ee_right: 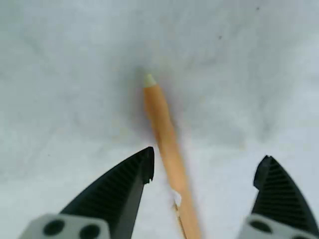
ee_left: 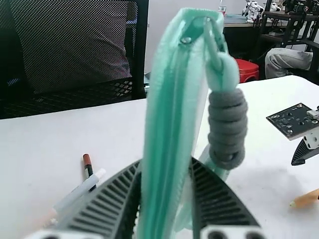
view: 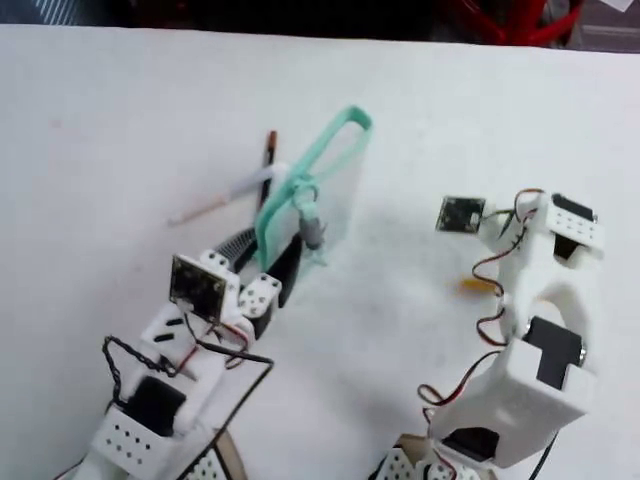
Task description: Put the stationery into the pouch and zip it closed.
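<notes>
White desk [view: 100,110], L to R: a white pen [view: 250,183] and a brown pencil [view: 270,150] lie loose just left of the pouch [view: 312,180], beyond the left pincer. The mint pouch stands on edge. The left pincer [ee_left: 167,174] is clamped tight on its lower end, w/ the zip edge running up and away. A grey-wrapped zip pull [ee_left: 227,129] hangs on the side facing the right arm. The mouth looks parted from above, but not sure.

Further R, well apart from the pouch, an orange pencil [ee_right: 167,144] lies flat on the desk. The right pincer [ee_right: 207,159] hangs over it, spread wide and gripping nothing, one jaw on each side of the shaft. The pencil's long axis runs straight out from the pincer, approx square to the closing line, tip end farthest. So prob. no wrist turn needed: lower, close, then carry it left to the pouch. The right arm is clearly the nearer one.
</notes>
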Robot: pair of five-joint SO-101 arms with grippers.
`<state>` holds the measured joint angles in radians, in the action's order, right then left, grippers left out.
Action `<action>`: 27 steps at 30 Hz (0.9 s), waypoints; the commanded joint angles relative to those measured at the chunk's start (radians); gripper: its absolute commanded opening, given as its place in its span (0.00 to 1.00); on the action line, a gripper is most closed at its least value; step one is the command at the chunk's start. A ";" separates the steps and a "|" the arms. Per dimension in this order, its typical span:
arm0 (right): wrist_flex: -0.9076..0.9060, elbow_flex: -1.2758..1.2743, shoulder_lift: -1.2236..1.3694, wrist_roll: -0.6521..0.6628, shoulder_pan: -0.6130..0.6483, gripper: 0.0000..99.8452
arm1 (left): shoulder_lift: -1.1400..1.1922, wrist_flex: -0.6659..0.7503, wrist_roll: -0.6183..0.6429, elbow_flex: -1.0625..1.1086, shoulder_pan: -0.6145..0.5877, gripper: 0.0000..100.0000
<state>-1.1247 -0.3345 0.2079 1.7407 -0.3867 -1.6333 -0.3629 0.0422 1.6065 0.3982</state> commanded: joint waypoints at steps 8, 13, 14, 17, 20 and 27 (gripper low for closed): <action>0.344 -0.216 -0.005 0.031 0.041 0.18 | -0.013 -0.003 0.006 -0.035 -0.013 0.14; 0.472 -0.305 -0.007 0.029 0.025 0.02 | -0.013 0.000 0.006 -0.035 -0.013 0.14; 0.475 -0.308 -0.008 0.029 0.025 0.01 | -0.013 0.002 0.006 -0.035 -0.013 0.14; 0.452 -0.305 -0.019 0.028 0.024 0.01 | -0.013 0.003 0.006 -0.037 -0.013 0.14; 0.386 -0.272 -0.093 -0.028 0.024 0.02 | -0.013 0.003 0.006 -0.037 -0.013 0.14; 0.232 -0.180 -0.387 -0.373 0.071 0.02 | -0.013 -0.002 0.006 -0.037 -0.013 0.14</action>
<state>-0.8577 -0.5646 -0.0453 1.4922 -0.3437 -1.6333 -0.3629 0.0422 1.6065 0.3982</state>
